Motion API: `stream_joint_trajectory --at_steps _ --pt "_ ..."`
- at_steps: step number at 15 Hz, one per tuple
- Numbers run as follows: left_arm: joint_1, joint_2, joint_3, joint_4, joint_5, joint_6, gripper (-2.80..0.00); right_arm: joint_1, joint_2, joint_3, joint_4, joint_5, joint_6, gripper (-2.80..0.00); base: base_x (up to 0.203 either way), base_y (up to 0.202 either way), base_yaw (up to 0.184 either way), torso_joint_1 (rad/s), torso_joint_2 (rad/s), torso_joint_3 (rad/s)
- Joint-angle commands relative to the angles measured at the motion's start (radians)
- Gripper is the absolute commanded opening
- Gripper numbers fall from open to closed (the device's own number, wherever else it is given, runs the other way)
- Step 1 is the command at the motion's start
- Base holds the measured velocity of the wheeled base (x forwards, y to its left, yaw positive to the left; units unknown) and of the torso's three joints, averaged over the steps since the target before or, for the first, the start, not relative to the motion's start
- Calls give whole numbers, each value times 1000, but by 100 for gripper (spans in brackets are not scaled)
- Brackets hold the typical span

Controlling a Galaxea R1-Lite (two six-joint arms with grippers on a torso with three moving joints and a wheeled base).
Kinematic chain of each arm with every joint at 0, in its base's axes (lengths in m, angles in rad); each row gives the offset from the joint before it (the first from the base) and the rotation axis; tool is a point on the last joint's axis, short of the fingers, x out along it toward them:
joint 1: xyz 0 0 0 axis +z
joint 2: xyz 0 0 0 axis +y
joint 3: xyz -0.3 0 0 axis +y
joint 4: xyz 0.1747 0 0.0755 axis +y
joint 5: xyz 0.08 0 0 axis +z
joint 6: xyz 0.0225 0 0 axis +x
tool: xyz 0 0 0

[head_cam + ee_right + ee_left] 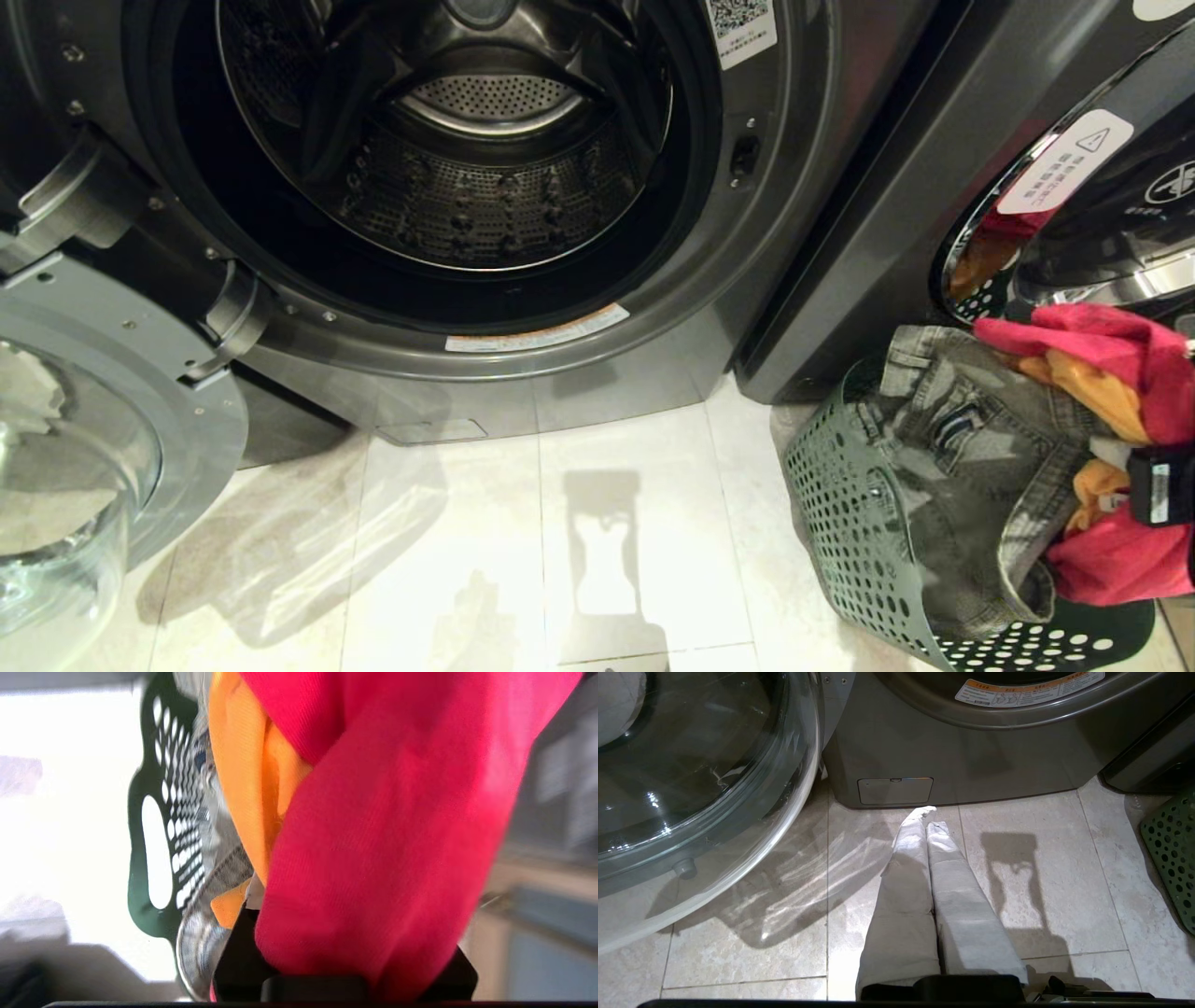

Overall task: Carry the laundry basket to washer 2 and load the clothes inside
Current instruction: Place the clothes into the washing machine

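Nearest the head camera, low at the left: glass door of the washer, swung fully open so the drum gapes, apparently empty and ready for loading. No numeral in sight to confirm which machine. Left gripper parked well above the floor before the washer, fingers pressed together, nothing held. Far right, beside the next machine: laundry basket set within arm's reach of the drum, grey denim garment draped over its rim. Right gripper at the basket's right edge, clamped on the pink-red garment, yellow-orange garment bunched against it, probably snagged along.
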Motion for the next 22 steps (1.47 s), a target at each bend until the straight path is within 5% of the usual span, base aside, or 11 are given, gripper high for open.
stream_joint_trajectory --at_steps 1,5,13,22 --pt "0 0 40 -1 0 0 -280 0 -246 24 -4 -8 -52 -280 0 0 0 0 0 0" --pt "0 0 40 -1 0 0 -280 -21 -431 -36 24 -13 -138 -280 0 0 0 0 0 0" --pt "0 0 40 -1 0 0 -280 -17 -522 -398 355 -4 -138 -280 0 0 0 0 0 0" --pt "0 0 40 -1 0 0 -280 -15 -510 -456 393 -11 -135 -280 0 0 0 0 0 0"
